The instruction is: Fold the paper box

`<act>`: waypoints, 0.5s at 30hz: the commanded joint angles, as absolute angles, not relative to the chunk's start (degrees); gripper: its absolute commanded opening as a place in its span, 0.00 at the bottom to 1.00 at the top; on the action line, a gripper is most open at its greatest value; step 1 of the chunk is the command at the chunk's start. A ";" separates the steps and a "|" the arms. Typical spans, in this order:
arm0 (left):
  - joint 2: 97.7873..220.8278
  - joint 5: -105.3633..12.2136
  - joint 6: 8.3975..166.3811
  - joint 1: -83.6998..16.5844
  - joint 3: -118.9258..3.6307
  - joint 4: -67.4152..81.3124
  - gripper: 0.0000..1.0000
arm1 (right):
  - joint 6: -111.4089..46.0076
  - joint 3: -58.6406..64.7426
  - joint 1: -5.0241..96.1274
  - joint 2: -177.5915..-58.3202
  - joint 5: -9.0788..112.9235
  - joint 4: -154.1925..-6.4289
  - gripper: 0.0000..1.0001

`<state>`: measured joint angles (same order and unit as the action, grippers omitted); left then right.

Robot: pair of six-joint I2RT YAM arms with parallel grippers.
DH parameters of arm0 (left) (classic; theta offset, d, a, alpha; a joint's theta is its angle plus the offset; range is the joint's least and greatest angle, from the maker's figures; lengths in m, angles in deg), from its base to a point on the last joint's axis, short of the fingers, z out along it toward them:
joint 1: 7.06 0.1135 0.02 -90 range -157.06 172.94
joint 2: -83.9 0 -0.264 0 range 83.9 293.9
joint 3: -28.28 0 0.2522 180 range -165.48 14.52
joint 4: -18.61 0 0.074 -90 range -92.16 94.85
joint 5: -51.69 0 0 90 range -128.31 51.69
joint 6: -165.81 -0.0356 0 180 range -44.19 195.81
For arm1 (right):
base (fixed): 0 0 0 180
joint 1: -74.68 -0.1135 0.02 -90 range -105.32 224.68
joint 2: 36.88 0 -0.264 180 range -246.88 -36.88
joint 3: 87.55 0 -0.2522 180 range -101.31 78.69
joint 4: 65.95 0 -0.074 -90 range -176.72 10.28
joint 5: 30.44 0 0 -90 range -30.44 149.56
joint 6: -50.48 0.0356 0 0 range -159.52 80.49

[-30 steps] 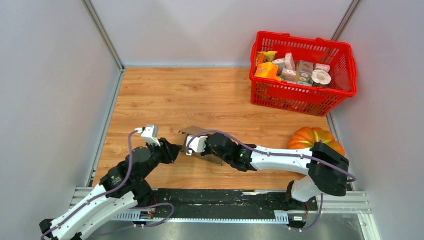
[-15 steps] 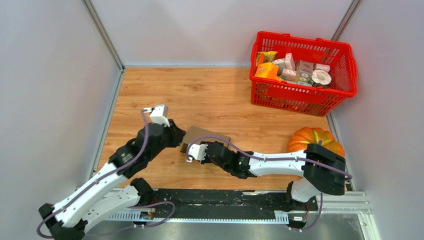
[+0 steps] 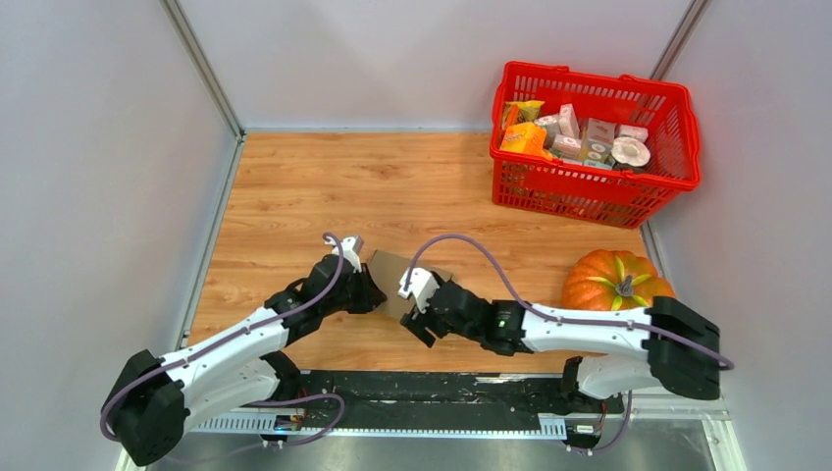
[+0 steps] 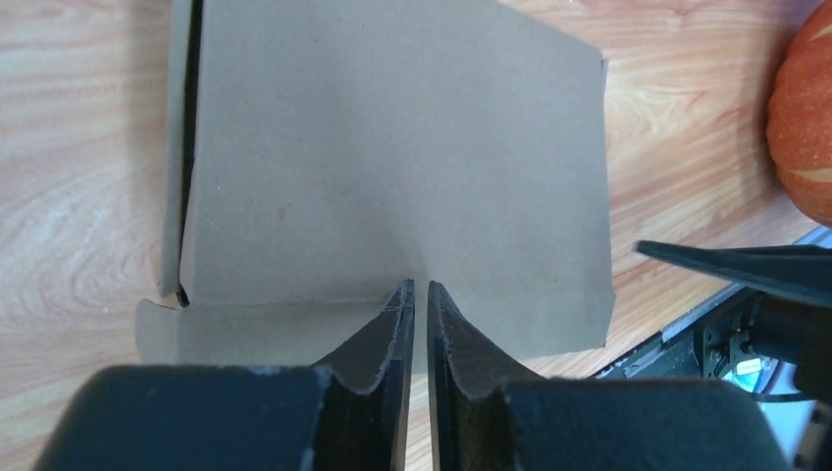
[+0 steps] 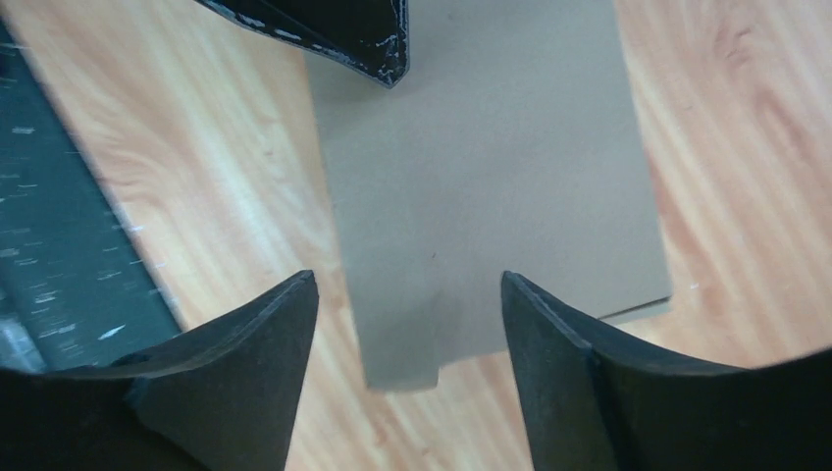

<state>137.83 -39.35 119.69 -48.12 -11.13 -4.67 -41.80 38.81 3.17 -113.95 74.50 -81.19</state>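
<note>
Spanning the whole workspace, the wood-grain counter [image 3: 392, 186] carries everything logged. Left arm [image 3: 226, 353] and right arm [image 3: 589, 334] both reach inward from the near edge and meet near the middle of the counter's near half. Red plastic basket [image 3: 569, 196] sits at the far right corner, well apart from the arms. Orange pumpkin [image 3: 616, 280] rests on the counter at the right edge, nearer than the basket and just beside the right arm's elbow. The paper box [image 3: 397, 275] lies flat on the counter between the two claws, plain brown top face up. The left wrist view shows the paper box [image 4: 392, 157] with a narrow dark gap along its left side and a small tab jutting at the lower left corner. The right wrist view shows its face [image 5: 491, 186] with a short tab sticking out at the near edge. Left claw [image 3: 365, 294] sits at the box's left side; its fingers [image 4: 419, 287] are together, only a thin slit between them, tips at the edge of the top face. Whether they press the cardboard or hover just over it is unclear. Right claw [image 3: 420, 319] is spread wide, jaws [image 5: 407, 280] apart over the box's near end and holding nothing. Small printed packages [image 3: 579, 132] fill the basket.
</note>
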 commanded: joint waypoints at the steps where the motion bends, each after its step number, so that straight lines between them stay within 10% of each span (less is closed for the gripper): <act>1: 134.09 -41.30 123.44 -47.93 -6.58 3.08 0.17 | -25.66 41.24 6.38 -104.22 60.49 -84.90 0.76; 8: 132.06 -39.37 124.41 -48.01 -2.53 4.58 0.18 | -9.66 41.60 21.92 -105.86 29.53 -77.01 0.75; 15: 133.82 -39.28 124.50 -48.01 -1.74 6.23 0.18 | 0.02 42.38 29.50 -120.69 15.28 -61.45 0.35</act>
<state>133.29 -39.70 123.71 -48.12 -2.76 2.63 -8.60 41.39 27.02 -114.89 27.38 -72.58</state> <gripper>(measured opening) 0.175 0.428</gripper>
